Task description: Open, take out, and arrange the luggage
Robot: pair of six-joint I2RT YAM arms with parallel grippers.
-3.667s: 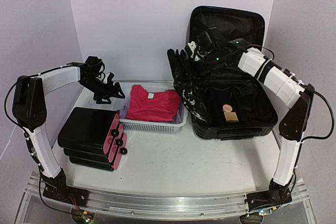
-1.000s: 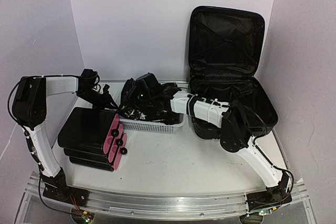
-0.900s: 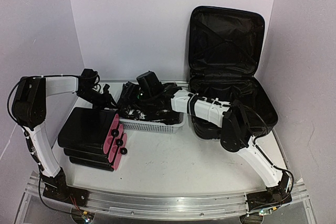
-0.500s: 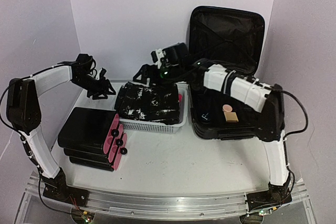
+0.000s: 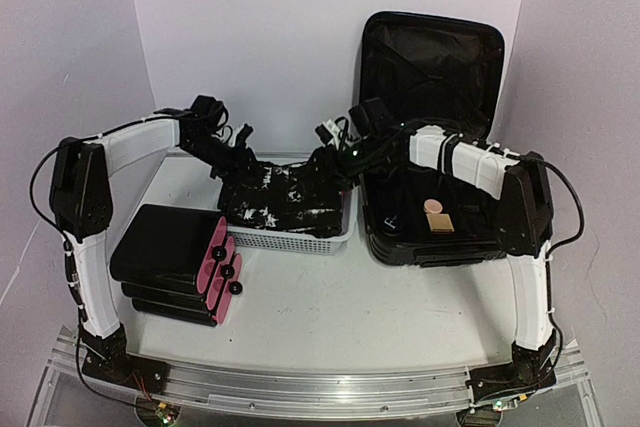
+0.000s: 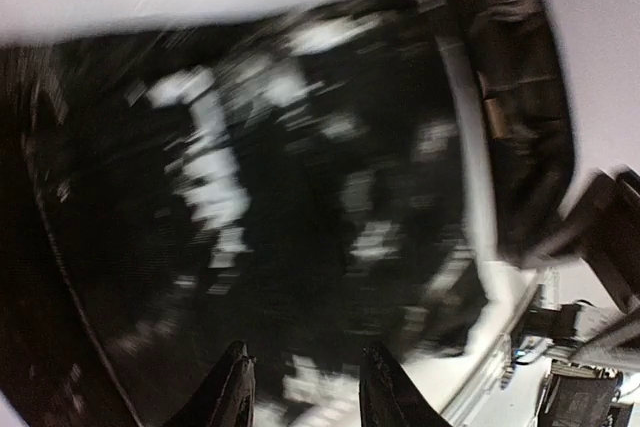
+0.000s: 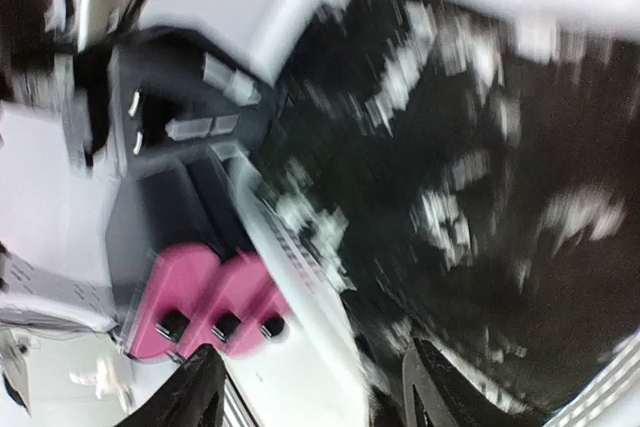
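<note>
Over at the back right of the desk (image 5: 330, 297) sits the luggage (image 5: 440, 237), by far the biggest thing going. It's wide open, with the lid standing upright against the wall and the base flat, its long side running roughly left to right.

Next down in size is the stack of black cases with pink sides (image 5: 175, 262) at front left. Then comes the white basket (image 5: 300, 240) in the middle, with a black-and-white patterned garment (image 5: 285, 197) lying on top of it.

Both tools hang over that garment. The left tool (image 5: 238, 152) is at its far left corner and the right tool (image 5: 335, 152) at its far right.

So the luggage lies off to the right of both. The right tool is just beside the luggage's near rim, while the left one is well apart from it, with the whole basket in between. If the next grab is from the luggage, it looks like a job for the right arm.

The right tool (image 7: 315, 392) is spread wide with nothing in it. The left tool (image 6: 305, 402) shows a gap between its fingers, but the blur means there's no telling if any cloth is caught.

The top and left wrist views show the inside of the luggage, where a small tan item (image 5: 437, 217) sits on the lining. The wrist views are mostly smeared garment (image 6: 280, 197), though the right one also catches the basket rim (image 7: 290, 267) and the pink sides of the cases (image 7: 215, 297).
</note>
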